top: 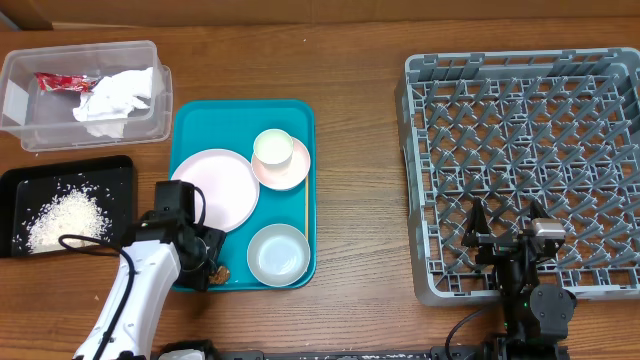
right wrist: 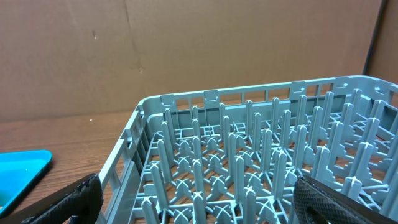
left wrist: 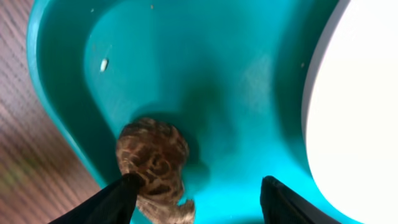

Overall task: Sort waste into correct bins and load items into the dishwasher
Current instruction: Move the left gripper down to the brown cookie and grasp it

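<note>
A small brown food lump [top: 222, 272] lies in the front left corner of the teal tray [top: 300, 110]. My left gripper [top: 205, 262] is open around the lump [left wrist: 152, 158], with its left finger touching it in the left wrist view [left wrist: 200, 183]. On the tray are the large plate [top: 215, 188], the pink saucer [top: 293, 172] with the white cup [top: 272, 148] on it, and the white bowl [top: 277, 253]. My right gripper [top: 500, 235] is open and empty over the front of the grey dish rack [top: 520, 170], which also shows in the right wrist view [right wrist: 196, 193].
The clear tub [top: 30, 140] at the back left holds the red wrapper [top: 62, 82] and white tissues [top: 118, 97]. The black tray [top: 120, 170] in front of it holds rice [top: 65, 218]. A stray rice grain [left wrist: 104, 63] lies on the teal tray. A white dish edge [left wrist: 354, 106] is close on the right.
</note>
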`<state>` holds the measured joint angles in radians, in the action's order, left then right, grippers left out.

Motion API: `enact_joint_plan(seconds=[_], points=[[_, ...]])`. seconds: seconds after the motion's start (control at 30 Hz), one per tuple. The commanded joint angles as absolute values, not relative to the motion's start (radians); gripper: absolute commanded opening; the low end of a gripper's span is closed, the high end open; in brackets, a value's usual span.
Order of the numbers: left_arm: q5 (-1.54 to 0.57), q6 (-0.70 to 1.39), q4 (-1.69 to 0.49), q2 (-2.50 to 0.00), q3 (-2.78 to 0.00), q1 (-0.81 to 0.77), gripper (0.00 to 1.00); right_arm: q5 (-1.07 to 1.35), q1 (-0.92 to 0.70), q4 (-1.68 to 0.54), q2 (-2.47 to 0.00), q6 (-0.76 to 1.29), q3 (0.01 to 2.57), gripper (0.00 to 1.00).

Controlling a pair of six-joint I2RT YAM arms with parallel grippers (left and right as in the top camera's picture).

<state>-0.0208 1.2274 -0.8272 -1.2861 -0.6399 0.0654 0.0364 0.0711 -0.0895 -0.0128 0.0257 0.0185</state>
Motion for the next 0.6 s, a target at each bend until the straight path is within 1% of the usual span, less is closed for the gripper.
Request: enact_joint_plan(seconds=[0.0,0.23,0.33,0.4,0.5,0.57], points=[[0.041,1.218,-0.783,-1.311,-0.605,0.069,0.66,0.027,0.073,-0.083,-0.003,0.026,0.008,1.00],[0.024,1.219,-0.751,-1.341,-0.605,0.069,0.64,0.027,0.073,-0.083,-0.003,0.026,0.008,1.00],[-0.039,1.218,-0.778,-1.354,-0.605,0.069,0.61,0.027,0.073,-0.083,-0.003,0.026,0.008,1.00],[-0.049,1.209,-0.786,-1.354,-0.605,0.069,0.61,0.027,0.073,-0.083,-0.003,0.026,0.008,1.00],[0.012,1.187,-0.781,-1.352,-0.619,0.069,0.64,0.027,0.073,-0.083,-0.003,0.026,0.008,1.00],[0.014,1.171,-0.797,-1.352,-0.641,0.069,0.65,0.027,0.073,-0.083,-0.003,0.026,0.008,1.00]])
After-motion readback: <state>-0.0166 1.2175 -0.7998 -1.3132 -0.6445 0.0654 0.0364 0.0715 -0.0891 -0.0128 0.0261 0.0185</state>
